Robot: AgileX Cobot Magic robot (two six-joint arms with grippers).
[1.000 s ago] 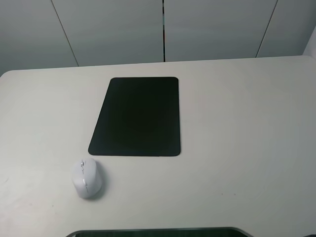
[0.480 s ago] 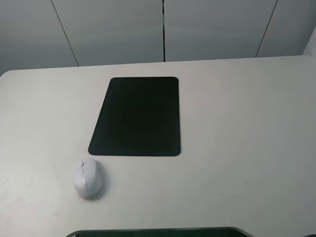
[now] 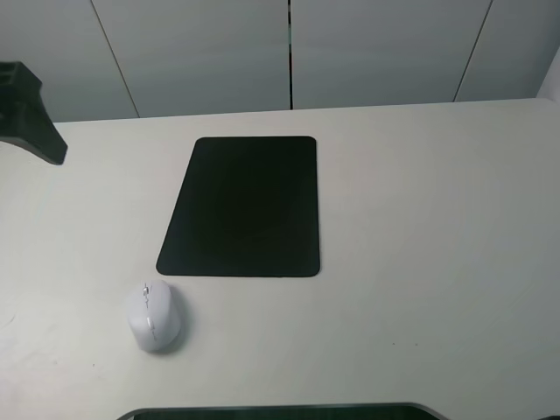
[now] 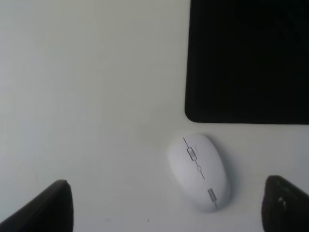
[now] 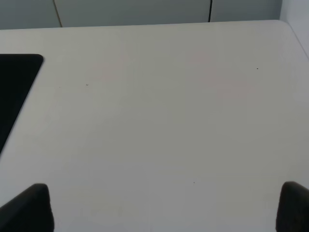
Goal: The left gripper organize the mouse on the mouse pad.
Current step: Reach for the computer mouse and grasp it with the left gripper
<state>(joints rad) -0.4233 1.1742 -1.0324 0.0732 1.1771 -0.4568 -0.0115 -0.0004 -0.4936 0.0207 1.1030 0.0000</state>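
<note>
1. Left arm point(image 3: 31, 114) has popped in at the far-left edge of the high view since a moment ago. The mouse point(image 3: 154, 315) and mouse pad point(image 3: 241, 206) haven't budged.
2. The left gripper point(image 4: 164, 193) is spread wide with nothing in it, and its wrist view looks down at the mouse.
3. The mouse sits on the bare tabletop point(image 3: 420, 219), just off the pad's near-left corner, close to it but not touching.
4. My guess on handling: it's a light, hard plastic shell, smooth and rounded, so it could squirt out of a pinch. I'd grab across its two long sides around the middle, not the domed top.
5. The right gripper point(image 5: 161, 203) is open and empty too, over bare tabletop, well away from the mouse.
</note>
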